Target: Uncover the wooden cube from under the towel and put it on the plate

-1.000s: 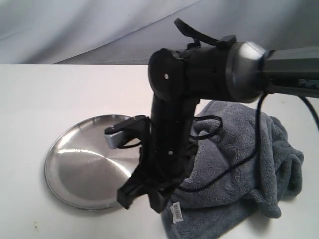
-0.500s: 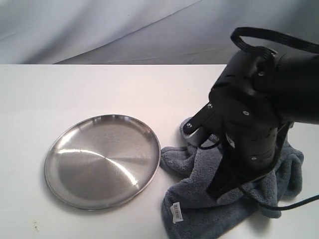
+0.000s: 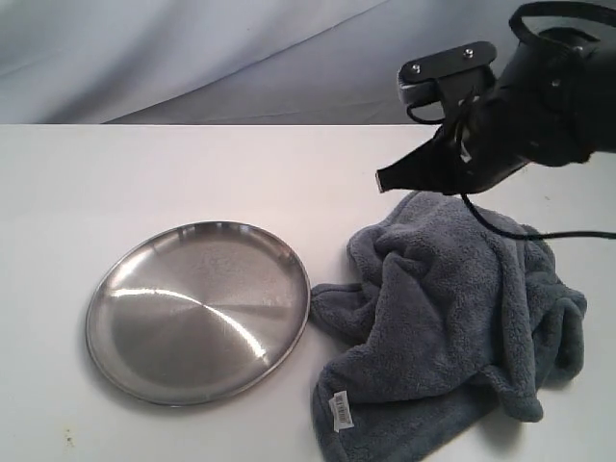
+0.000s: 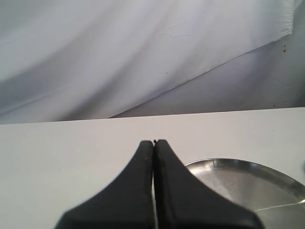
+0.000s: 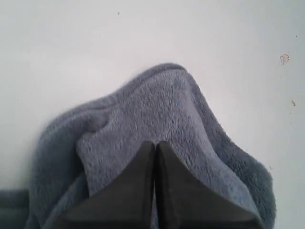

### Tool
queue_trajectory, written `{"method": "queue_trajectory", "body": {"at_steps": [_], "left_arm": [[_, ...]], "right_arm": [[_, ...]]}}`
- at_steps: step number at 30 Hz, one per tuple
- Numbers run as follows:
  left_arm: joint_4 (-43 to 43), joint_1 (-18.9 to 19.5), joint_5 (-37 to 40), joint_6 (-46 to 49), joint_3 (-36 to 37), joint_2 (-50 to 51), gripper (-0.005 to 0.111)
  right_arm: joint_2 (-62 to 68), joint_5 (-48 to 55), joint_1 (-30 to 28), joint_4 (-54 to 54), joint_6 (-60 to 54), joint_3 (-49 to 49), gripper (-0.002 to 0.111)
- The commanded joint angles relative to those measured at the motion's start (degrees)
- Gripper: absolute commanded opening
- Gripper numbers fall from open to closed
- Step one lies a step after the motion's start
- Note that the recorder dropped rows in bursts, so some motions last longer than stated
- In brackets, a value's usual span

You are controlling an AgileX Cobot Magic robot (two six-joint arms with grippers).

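The grey fleece towel lies crumpled on the white table, right of the steel plate, with its white label at the near edge. The wooden cube is hidden; no part of it shows. My right gripper hangs above the towel's far edge. In the right wrist view it is shut and empty, with the towel below it. My left gripper is shut with nothing in it, over bare table beside the plate, and is out of the exterior view.
The plate is bare. A white tabletop stretches round both things, and a pale cloth backdrop hangs behind the table's far edge. A black cable from the right arm trails over the towel's far side.
The right arm has swung from over the plate's right edge across to the right and risen, now above the towel's far edge. The plate is fully in view, and the towel mostly so.
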Motion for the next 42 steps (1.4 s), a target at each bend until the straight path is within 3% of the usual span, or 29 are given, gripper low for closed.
{"method": "queue_trajectory", "body": {"at_steps": [1,6,10,21,25,30,33,42], "left_arm": [[-0.1,-0.3,-0.2,-0.1,0.3,-0.2,0.0],[-0.1,-0.3,-0.2,-0.1,0.3,-0.2,0.0],[-0.1,-0.3,-0.2,-0.1,0.3,-0.2,0.0],[-0.1,-0.3,-0.2,-0.1,0.3,-0.2,0.0],[-0.1,-0.3,-0.2,-0.1,0.3,-0.2,0.0],[-0.1,-0.3,-0.2,-0.1,0.3,-0.2,0.0],[-0.1,-0.3,-0.2,-0.1,0.3,-0.2,0.0],[-0.1,-0.3,-0.2,-0.1,0.3,-0.2,0.0]], "right_arm": [[6.6,-1.8,-1.4,5.5,-0.4,-9.6,0.0],[17.0,-2.0,-1.3,32.9,-18.6,-24.4,0.0],[20.5,-0.5,-0.1,50.9,-32.2,-28.4,0.0],[19.4,10.7,11.4,52.4,-41.0,-28.2,0.0],[15.0,8.5,14.2,51.7,-41.3,-21.9,0.0],[3.3,-1.1,14.7,53.4,-41.2,-1.6,0.0],[-2.0,-3.4,14.7,53.4,-41.2,5.7,0.0],[-13.7,-6.4,14.7,53.2,-39.3,19.2,0.0]]}}
